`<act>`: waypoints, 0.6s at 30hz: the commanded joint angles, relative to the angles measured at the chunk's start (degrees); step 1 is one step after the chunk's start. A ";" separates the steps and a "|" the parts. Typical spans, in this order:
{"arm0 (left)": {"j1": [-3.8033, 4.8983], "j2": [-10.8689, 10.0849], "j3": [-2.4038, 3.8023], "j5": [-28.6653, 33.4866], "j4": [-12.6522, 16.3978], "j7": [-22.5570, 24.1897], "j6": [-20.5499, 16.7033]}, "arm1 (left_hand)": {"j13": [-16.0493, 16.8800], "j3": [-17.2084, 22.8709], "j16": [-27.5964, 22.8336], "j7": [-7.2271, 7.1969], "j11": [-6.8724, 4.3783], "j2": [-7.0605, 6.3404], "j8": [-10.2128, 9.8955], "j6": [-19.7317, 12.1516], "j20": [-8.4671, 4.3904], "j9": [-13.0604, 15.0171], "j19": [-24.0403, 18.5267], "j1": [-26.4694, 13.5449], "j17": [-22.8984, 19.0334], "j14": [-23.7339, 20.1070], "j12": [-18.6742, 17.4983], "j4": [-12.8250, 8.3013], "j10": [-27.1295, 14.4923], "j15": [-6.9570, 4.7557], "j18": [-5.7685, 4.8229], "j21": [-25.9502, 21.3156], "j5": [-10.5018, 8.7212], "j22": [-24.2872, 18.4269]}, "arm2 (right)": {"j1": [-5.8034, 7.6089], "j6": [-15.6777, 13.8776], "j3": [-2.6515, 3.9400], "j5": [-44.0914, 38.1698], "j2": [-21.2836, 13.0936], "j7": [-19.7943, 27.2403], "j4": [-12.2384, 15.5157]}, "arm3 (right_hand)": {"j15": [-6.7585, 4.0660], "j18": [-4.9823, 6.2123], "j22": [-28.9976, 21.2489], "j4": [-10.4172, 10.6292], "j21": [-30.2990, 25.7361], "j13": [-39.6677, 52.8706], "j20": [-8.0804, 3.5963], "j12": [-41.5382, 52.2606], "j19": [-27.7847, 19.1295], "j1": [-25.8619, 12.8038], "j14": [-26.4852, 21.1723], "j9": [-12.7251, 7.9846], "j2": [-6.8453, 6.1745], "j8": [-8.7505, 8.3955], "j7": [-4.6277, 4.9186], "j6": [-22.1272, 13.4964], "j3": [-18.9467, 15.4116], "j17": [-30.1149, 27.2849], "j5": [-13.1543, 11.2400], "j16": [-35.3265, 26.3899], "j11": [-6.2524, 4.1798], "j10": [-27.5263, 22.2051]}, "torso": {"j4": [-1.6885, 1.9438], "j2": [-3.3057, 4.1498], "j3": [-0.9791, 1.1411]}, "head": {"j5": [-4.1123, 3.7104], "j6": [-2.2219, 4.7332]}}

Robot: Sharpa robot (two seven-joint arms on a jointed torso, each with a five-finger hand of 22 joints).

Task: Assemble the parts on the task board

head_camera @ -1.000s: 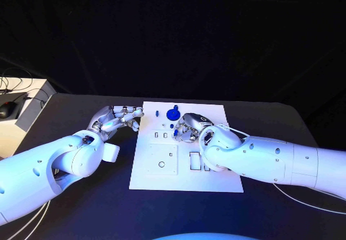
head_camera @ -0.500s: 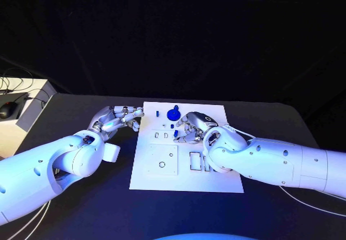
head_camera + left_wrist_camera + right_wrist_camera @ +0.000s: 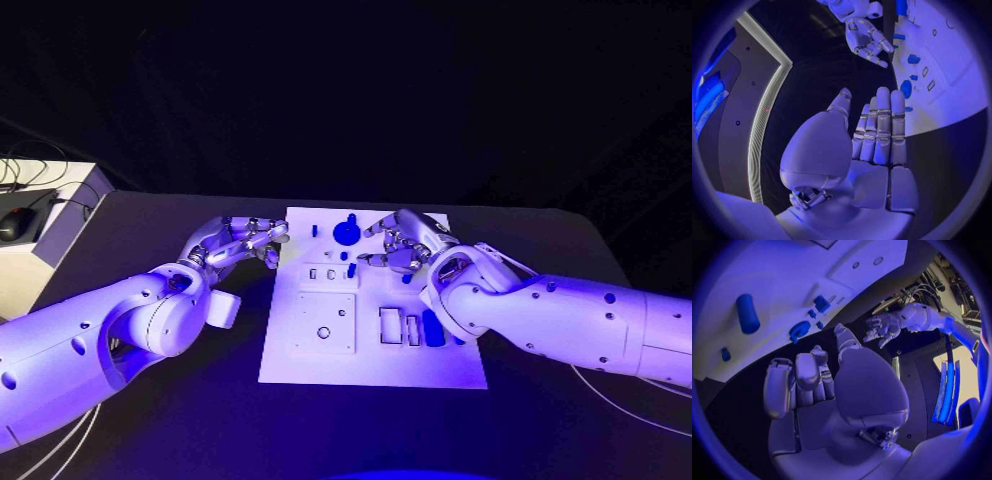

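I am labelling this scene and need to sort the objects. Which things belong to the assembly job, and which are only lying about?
Belonging to the job:
- task board
- round blue part near its far edge
- long blue part beside the slots
- left robot hand, holding nothing
- right robot hand, holding nothing

Only lying about:
- pale box with cables, beyond the table's left edge

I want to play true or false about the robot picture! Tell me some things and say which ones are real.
1. The task board is white. True.
2. The right hand holds a blue part. False: it holds nothing.
3. The left hand rests on the middle of the board. False: it is beside the board's edge, over the black table.
4. A long blue part lies on the board near the right arm. True.
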 commanded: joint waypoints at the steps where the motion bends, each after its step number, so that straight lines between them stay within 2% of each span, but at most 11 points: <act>1: 0.20 0.43 0.05 -6.30 -0.36 -4.74 1.58 | 0.66 -0.65 2.02 -0.43 -0.84 -0.39 0.94 0.87 -0.89 0.13 0.82 -0.64 1.71 0.73 2.36 0.21 1.85 -0.61 0.78 0.75 -0.28 0.45 | 1.24 -3.87 0.20 17.27 -1.53 13.01 0.29 | -0.20 0.10 11.52 -1.95 -1.12 -0.56 -0.28 -0.65 4.88 -1.03 -0.07 0.00 2.33 0.13 0.01 0.28 -0.55 -0.39 2.98 -0.55 -0.24 -0.86 | -0.42 -0.21 0.27 | 0.21 0.37; 2: 0.44 0.74 0.06 -7.94 -0.67 -5.88 1.95 | 1.82 -0.98 3.77 -0.89 -1.51 -0.23 1.77 1.37 -1.53 0.14 1.46 -0.89 3.36 0.97 4.72 0.18 2.66 -1.17 0.66 1.56 -0.26 0.94 | 1.78 -3.74 0.24 20.83 -2.33 15.12 0.37 | -0.29 0.07 11.54 -3.74 -1.14 -0.74 -0.32 -0.59 4.91 -1.58 -0.03 0.06 3.29 0.45 0.05 -0.18 -1.31 -0.34 3.80 -0.55 -0.29 -0.98 | -0.48 -0.26 0.31 | 0.21 0.38; 4: 1.23 1.57 0.07 -10.94 -1.53 -8.37 2.89 | 5.01 -1.85 8.42 -1.96 -2.61 -0.37 3.31 2.42 -2.60 0.39 2.90 -2.30 7.00 2.16 9.55 0.66 3.39 -2.44 0.55 3.91 -0.14 2.29 | 2.66 -3.29 0.29 25.88 -3.64 18.09 0.44 | -0.44 0.04 11.55 -4.80 -1.11 -0.73 -0.40 -0.29 4.92 -2.27 -0.02 0.21 4.09 1.08 -0.28 0.68 -1.86 -0.27 3.97 -0.52 -0.47 -0.86 | -0.65 -0.45 0.47 | 0.37 0.52; 6: 2.15 2.43 0.07 -13.74 -2.51 -10.69 4.04 | 8.96 -2.22 11.99 -2.51 -3.26 -0.19 4.94 2.97 -3.32 0.77 3.05 -3.28 10.24 1.99 14.84 1.19 2.49 -2.76 0.38 5.78 -0.23 3.53 | 3.26 -2.59 0.32 28.98 -4.62 19.97 0.39 | -0.58 0.01 11.55 -5.46 -1.12 -0.74 -0.55 -0.14 4.92 -2.66 0.01 0.32 4.54 1.76 -0.62 1.47 -2.18 -0.26 4.07 -0.56 -0.67 -0.72 | -0.79 -0.62 0.65 | 0.60 0.56; 9: 3.68 4.00 0.06 -19.16 -4.23 -15.73 7.07 | 17.74 -2.00 18.36 -3.13 -3.95 0.22 7.81 2.36 -4.31 1.43 3.12 -4.61 16.31 1.71 26.00 3.42 -1.73 -3.31 0.52 9.10 -0.16 5.85 | 4.07 -0.81 0.35 32.77 -5.98 22.43 -0.05 | -0.86 -0.09 11.58 -6.25 -1.03 -0.76 -0.84 -0.03 4.93 -3.34 0.05 0.94 5.10 3.11 -1.24 2.66 -2.76 -0.19 4.13 -0.61 -1.08 -0.54 | -1.10 -0.91 0.96 | 0.86 1.10; 11: 4.92 5.27 0.05 -23.04 -5.56 -19.86 10.19 | 22.12 -1.87 22.66 -3.56 -4.62 0.85 9.68 2.14 -4.88 2.17 4.56 -5.89 19.35 4.05 32.12 5.51 -2.57 -4.08 1.16 10.95 -0.30 6.99 | 4.48 0.23 0.35 34.52 -6.61 23.67 -0.60 | -1.03 -0.13 11.59 -6.39 -0.98 -0.69 -0.99 0.08 4.94 -3.59 0.08 1.60 5.38 3.94 -1.66 3.38 -2.95 -0.14 4.15 -0.60 -1.33 -0.35 | -1.33 -1.04 1.20 | 1.11 1.30; 12: 5.63 6.01 0.03 -24.82 -6.34 -21.78 11.57 | 24.93 -2.03 23.86 -3.36 -4.57 0.64 11.06 1.39 -5.00 2.70 4.87 -5.95 20.89 4.02 35.66 6.80 -4.65 -4.19 1.46 11.72 -0.38 7.64 | 4.63 0.64 0.36 35.11 -6.87 24.17 -0.90 | -1.12 -0.14 11.58 -6.43 -1.01 -0.65 -1.06 0.12 4.94 -3.66 0.06 2.08 5.60 4.58 -2.01 4.12 -3.00 -0.20 4.14 -0.68 -1.51 -0.27 | -1.46 -1.12 1.35 | 1.32 1.29; 13: 6.59 7.07 -0.04 -27.27 -7.46 -24.19 13.06 | 26.94 -1.89 24.85 -4.02 -4.87 0.88 12.71 0.96 -5.01 3.57 5.53 -5.40 22.58 4.83 38.50 7.32 -5.14 -4.26 1.58 12.59 -0.25 9.11 | 4.80 1.00 0.36 35.72 -7.19 24.67 -1.31 | -1.42 -0.20 11.58 -6.68 -1.01 -0.66 -1.39 0.04 4.93 -3.91 0.09 3.61 5.94 5.63 -2.42 4.18 -3.37 -0.18 4.16 -0.76 -1.85 -0.11 | -1.61 -1.31 1.55 | 1.57 1.07; 14: 7.10 7.67 -0.13 -28.70 -8.06 -25.40 13.79 | 27.76 -1.90 26.38 -4.19 -5.09 1.20 13.51 1.12 -5.07 4.03 7.10 -5.68 25.05 6.22 39.84 7.79 -4.49 -4.46 1.30 13.66 -0.27 11.98 | 4.88 1.15 0.36 35.98 -7.35 24.86 -1.54 | -1.54 -0.25 11.58 -6.77 -1.00 -0.65 -1.50 -0.01 4.93 -4.14 0.13 4.70 6.16 6.27 -2.51 4.09 -3.64 -0.16 4.11 -0.80 -1.94 -0.04 | -1.63 -1.35 1.57 | 1.61 1.03; 16: 8.25 9.19 -0.41 -32.27 -9.45 -28.10 15.31 | 29.70 -1.98 28.86 -4.54 -5.42 1.15 15.12 0.51 -5.37 5.25 9.91 -5.72 29.49 8.61 42.32 8.35 -4.00 -4.88 1.05 15.69 -0.23 16.85 | 5.07 1.40 0.36 36.40 -7.70 25.16 -2.08 | -1.66 -0.36 11.59 -7.29 -0.97 -0.49 -1.72 -0.08 4.95 -4.27 0.22 7.88 6.53 7.68 -2.79 3.06 -4.18 -0.08 4.13 -0.90 -2.17 0.13 | -1.75 -1.54 1.84 | 1.95 0.81; 18: 9.35 10.59 -0.83 -35.06 -10.54 -30.19 16.46 | 31.25 -1.87 30.05 -4.66 -5.66 0.96 16.47 -0.27 -5.48 6.59 11.51 -5.72 32.65 10.05 43.74 8.74 -3.73 -5.05 0.87 16.82 -0.17 20.01 | 5.22 1.49 0.36 36.47 -7.95 25.23 -2.53 | -1.68 -0.37 11.59 -7.32 -0.96 -0.47 -1.72 -0.09 4.95 -4.33 0.25 8.26 6.56 7.80 -2.74 2.89 -4.25 -0.06 4.10 -0.90 -2.24 0.13 | -1.83 -1.61 1.99 | 2.14 0.70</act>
